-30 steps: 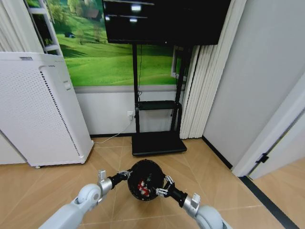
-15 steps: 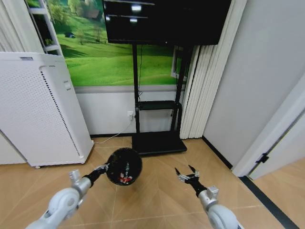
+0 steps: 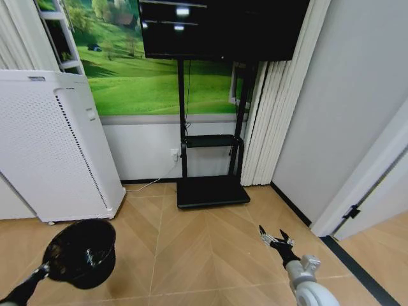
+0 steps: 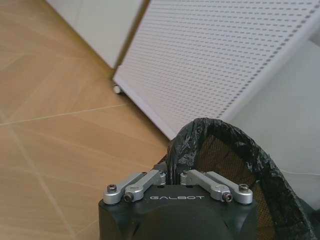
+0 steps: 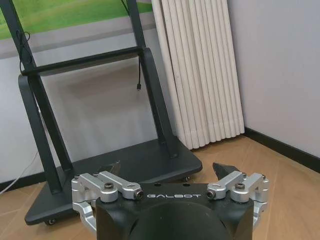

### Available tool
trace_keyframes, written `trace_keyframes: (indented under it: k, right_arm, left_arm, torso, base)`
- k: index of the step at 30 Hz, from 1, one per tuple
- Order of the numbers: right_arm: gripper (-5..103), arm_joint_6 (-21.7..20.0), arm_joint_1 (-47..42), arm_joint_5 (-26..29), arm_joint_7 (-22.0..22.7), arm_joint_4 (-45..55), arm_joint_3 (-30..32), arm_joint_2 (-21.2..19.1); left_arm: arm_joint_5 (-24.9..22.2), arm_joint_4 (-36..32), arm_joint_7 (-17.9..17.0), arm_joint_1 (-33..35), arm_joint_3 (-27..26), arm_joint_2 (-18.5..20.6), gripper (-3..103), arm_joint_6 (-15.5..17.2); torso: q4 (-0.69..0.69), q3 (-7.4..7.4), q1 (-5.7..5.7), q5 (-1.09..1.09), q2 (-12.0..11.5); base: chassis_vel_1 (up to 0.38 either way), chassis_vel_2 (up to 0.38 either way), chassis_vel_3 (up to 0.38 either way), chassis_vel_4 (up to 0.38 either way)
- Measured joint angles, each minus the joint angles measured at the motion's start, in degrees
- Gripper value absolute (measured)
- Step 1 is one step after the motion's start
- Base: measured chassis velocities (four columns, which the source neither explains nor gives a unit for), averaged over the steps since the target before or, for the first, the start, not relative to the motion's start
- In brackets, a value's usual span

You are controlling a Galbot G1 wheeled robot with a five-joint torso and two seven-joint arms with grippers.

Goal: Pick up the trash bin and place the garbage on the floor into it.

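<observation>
The trash bin, black and lined with a crinkled black bag, hangs above the wooden floor at the lower left of the head view, tipped so its open mouth faces up and toward the camera. The left hand has it by the rim: in the left wrist view both silver finger linkages are drawn close together right at the bag-covered edge, with the bin's brown inside opening just beyond the fingers. Glints show inside the bin in the head view, too small to name.

Just past the left hand and the bin stands the tall white perforated appliance, its foot on the floor beside the bin's far side.

The right hand is well apart from the bin, low at the right, holding nothing; its two dark fingertips are spread wide. Ahead of it stands the black TV stand on its flat base, and to the outer side of that the folded white curtain against the grey wall.
</observation>
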Motion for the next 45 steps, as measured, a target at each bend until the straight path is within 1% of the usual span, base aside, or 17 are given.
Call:
trace_keyframes:
  k: [1,3,5,7,8,16,20,25,26,29,31,36,38,39,41,45]
  right_arm:
    - [100,0.11,0.24,-0.06,0.01,0.0,-0.31,0.27]
    - [100,0.17,0.38,-0.07,0.01,0.0,-0.51,0.4]
    - [100,0.47,0.6,-0.08,0.02,0.0,-0.81,0.55]
    - [100,0.58,0.64,-0.09,0.02,-0.07,-0.86,0.51]
    - [100,0.78,0.67,-0.09,0.02,-0.31,-0.92,0.37]
    - [100,1.06,0.42,-0.01,0.67,-0.24,-0.89,0.14]
    - [100,1.22,0.32,-0.02,0.91,-0.21,-0.78,-0.16]
    - [100,1.9,0.49,0.03,1.95,-0.25,-0.85,-0.23]
    - [100,1.9,0.39,-0.05,2.02,-0.19,-0.91,-0.15]
    - [100,1.95,0.11,-0.75,2.0,-0.12,-1.24,0.23]
    - [100,2.13,-0.01,-1.44,1.97,-0.09,-1.7,0.73]
    - [100,2.63,-0.33,-2.43,1.91,-0.08,-2.34,1.44]
    - [100,3.03,-0.76,-2.89,1.65,-0.16,-2.52,1.79]
    - [100,3.03,-0.76,-2.89,1.65,-0.16,-2.52,1.79]
    - [100,3.28,-1.05,-3.71,1.23,-0.34,-2.41,2.17]
    - [100,3.79,-1.42,-4.57,0.73,-0.56,-2.1,2.47]
  left_arm:
    - [-0.01,1.09,0.69,0.45,-0.48,-0.4,7,-0.22]
    - [0.04,2.11,1.16,0.59,-0.72,-0.56,7,-0.46]
    - [0.21,5.12,2.07,0.43,-1.16,-0.61,7,-0.9]
    - [0.31,5.91,2.47,0.16,-1.16,-0.53,7,-0.91]
    - [0.65,6.88,2.97,-0.32,-1.11,-0.49,7,-0.93]
    - [1.97,8.84,3.88,-2.0,0.45,-0.92,7,-0.59]
    - [2.22,9.79,3.96,-2.36,1.53,-1.15,7,-0.62]
    - [2.77,11.0,4.51,-3.09,2.43,-1.26,7,-0.72]
    - [2.94,11.45,4.83,-3.27,2.64,-1.15,7,-0.73]
    - [3.04,12.1,5.41,-3.69,3.08,-0.77,7,-0.74]
    - [3.11,12.71,5.64,-4.2,3.6,-0.65,7,-0.63]
    - [5.28,14.2,6.8,-5.14,4.87,-0.86,7,-0.66]
    - [6.9,15.01,8.44,-5.58,6.27,-0.92,7,-0.62]
    - [6.9,15.01,8.44,-5.58,6.27,-0.92,7,-0.62]
    - [9.22,16.54,9.33,-6.71,7.17,-0.76,7,-0.66]
    - [9.65,17.12,9.11,-7.38,7.61,0.17,7,-0.1]
  torso:
    - [0.03,0.0,0.0,0.01,0.0]
    - [0.05,0.0,0.0,0.01,0.0]
    - [0.04,0.0,0.0,0.0,0.0]
    - [0.03,0.01,0.0,0.0,0.0]
    - [0.0,0.01,0.0,0.01,0.0]
    - [0.0,0.01,0.0,0.02,0.0]
    - [0.02,0.01,0.0,0.01,0.0]
    - [0.02,0.01,0.0,0.0,-0.01]
    - [0.03,0.01,0.0,0.0,-0.01]
    - [0.0,0.01,0.0,0.0,-0.01]
    - [0.01,0.01,0.0,0.01,-0.01]
    - [0.02,0.01,0.0,0.02,0.0]
    - [0.02,0.01,0.0,0.02,0.0]
    - [0.02,0.01,0.0,0.02,0.0]
    - [0.03,0.01,0.0,0.0,0.0]
    - [0.01,0.01,0.0,-0.01,0.0]
  base:
    - [0.0,0.0,0.0,0.0]
    - [0.0,0.0,0.0,0.0]
    - [0.0,0.0,0.0,0.0]
    - [0.0,0.0,0.0,0.0]
    - [0.033,0.053,-0.059,-0.037]
    - [0.113,0.133,-0.127,-0.115]
    - [0.207,0.225,-0.204,-0.19]
    - [0.238,0.235,-0.253,-0.239]
    - [0.188,0.213,-0.25,-0.203]
    - [0.152,0.167,-0.151,-0.176]
    - [0.023,0.03,-0.017,-0.022]
    - [-0.039,-0.026,0.045,0.031]
    - [-0.061,-0.037,0.058,0.046]
    - [-0.058,-0.023,0.055,0.018]
    - [-0.016,-0.012,0.027,0.008]
    - [0.0,0.0,0.0,0.0]
